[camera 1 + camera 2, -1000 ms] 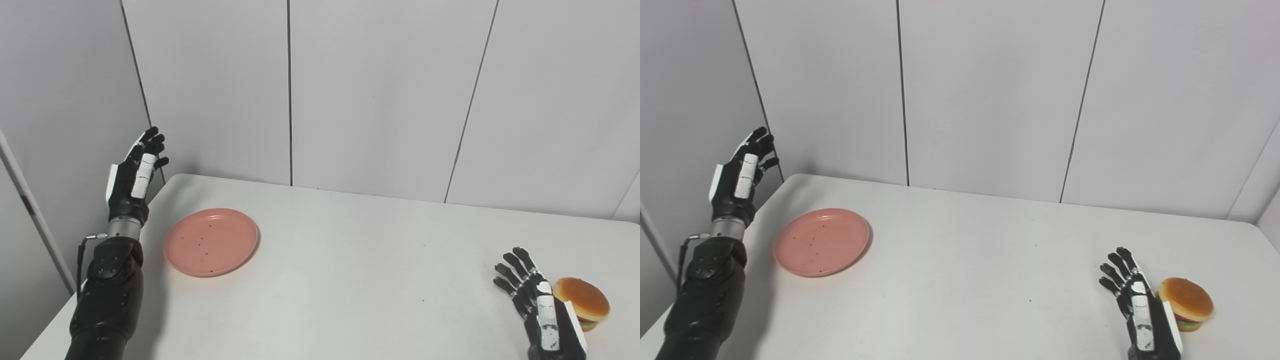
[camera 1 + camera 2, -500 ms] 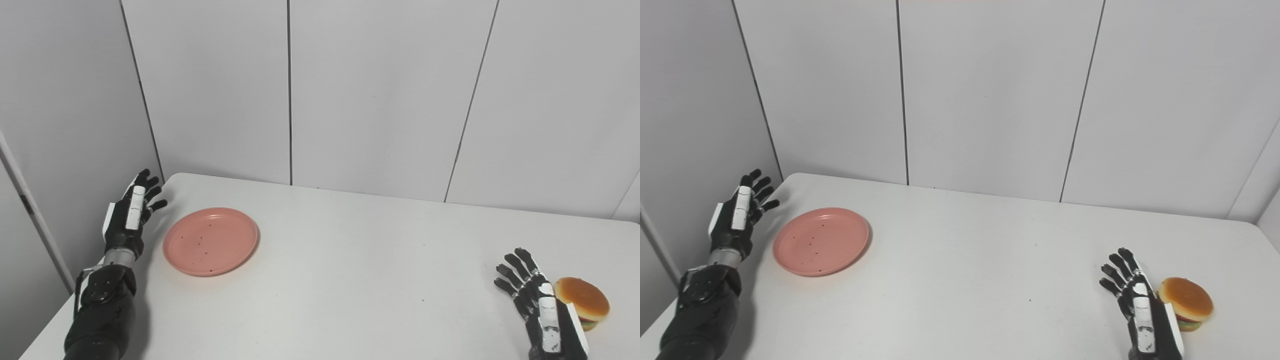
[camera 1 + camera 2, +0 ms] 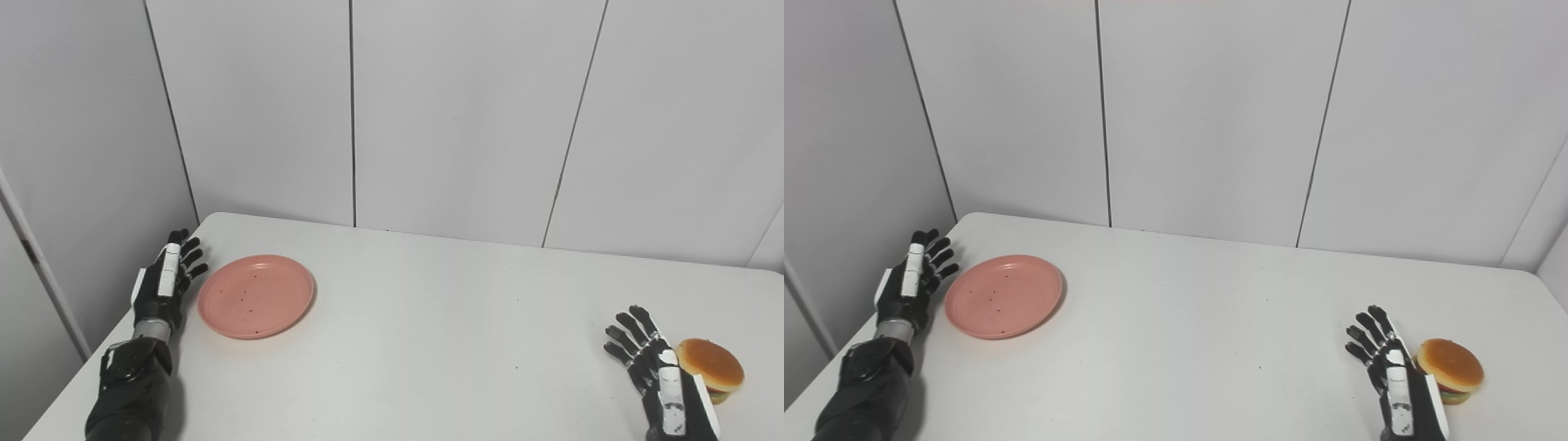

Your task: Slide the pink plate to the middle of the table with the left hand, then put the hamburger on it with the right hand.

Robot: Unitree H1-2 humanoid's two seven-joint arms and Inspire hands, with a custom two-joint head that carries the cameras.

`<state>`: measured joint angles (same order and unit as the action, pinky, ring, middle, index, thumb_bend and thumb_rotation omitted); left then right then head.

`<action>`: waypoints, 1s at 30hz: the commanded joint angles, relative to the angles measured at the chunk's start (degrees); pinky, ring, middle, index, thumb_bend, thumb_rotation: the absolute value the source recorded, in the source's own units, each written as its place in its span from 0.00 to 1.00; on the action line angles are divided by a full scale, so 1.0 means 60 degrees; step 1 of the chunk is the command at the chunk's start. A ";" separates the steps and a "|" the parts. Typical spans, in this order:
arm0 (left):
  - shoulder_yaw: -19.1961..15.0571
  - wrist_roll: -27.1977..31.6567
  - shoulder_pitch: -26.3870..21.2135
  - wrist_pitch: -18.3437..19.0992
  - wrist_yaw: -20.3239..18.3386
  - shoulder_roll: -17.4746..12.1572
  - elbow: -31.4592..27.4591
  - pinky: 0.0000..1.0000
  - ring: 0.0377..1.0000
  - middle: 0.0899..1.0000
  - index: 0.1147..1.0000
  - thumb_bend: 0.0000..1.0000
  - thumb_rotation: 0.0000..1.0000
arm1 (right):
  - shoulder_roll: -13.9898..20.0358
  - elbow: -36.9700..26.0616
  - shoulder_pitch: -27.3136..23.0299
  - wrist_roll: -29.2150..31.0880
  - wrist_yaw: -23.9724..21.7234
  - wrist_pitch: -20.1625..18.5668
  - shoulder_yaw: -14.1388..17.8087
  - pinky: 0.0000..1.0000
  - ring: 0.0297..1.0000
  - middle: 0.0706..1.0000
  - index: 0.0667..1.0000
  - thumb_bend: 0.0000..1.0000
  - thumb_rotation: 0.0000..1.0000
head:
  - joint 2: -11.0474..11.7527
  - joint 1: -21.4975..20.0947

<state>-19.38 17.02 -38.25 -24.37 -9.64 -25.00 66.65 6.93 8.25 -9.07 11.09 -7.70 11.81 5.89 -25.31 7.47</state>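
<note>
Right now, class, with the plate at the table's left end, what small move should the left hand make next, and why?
Probably ease the left hand sideways until its fingers meet the pink plate at its left rim. The hand is open and just beside the plate, apparently not touching it, and the plate lies far left of the table middle. The right hand waits open beside the hamburger.

Pink plate far left, hamburger far right, well apart.

The round, shallow pink plastic plate (image 3: 256,296) lies flat and upright on the white table's left side, near the left edge and toward the back corner; dark specks are scattered over its face and nothing is on it. The toy hamburger (image 3: 710,369), with a glossy orange-brown top bun and thin red and green layers under it, sits upright near the table's right front corner. Its lower left part is hidden.
</note>
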 commanded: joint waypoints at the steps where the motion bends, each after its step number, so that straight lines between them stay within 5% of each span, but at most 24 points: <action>1: 0.0175 -0.0172 -0.0680 -0.0221 0.0002 -0.0185 -0.0067 0.81 0.88 0.85 0.83 0.97 0.88 | -0.0331 0.0388 0.0700 -0.0002 0.0107 -0.0184 -0.0099 0.83 0.84 0.87 0.89 0.84 0.99 | -0.0013 0.0009; 10: 0.0666 -0.0573 -0.0709 -0.0053 0.0234 -0.0055 0.0069 0.82 0.91 0.90 0.86 0.98 0.91 | -0.0409 0.0245 0.0743 -0.0009 0.0153 -0.0220 -0.0115 0.82 0.83 0.87 0.88 0.84 0.99 | -0.0098 -0.0087; 30: 0.0832 -0.0271 -0.0558 0.0351 -0.0452 0.0312 -0.0091 0.84 0.91 0.88 0.87 0.99 0.85 | -0.0390 0.0031 0.0822 -0.0127 0.0227 -0.0303 -0.0170 0.81 0.84 0.87 0.89 0.84 1.00 | -0.0238 -0.0149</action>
<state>-14.63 14.95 -39.78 -22.63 -10.39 -23.23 67.67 6.10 6.30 -7.82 10.35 -6.54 10.95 5.52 -26.72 6.50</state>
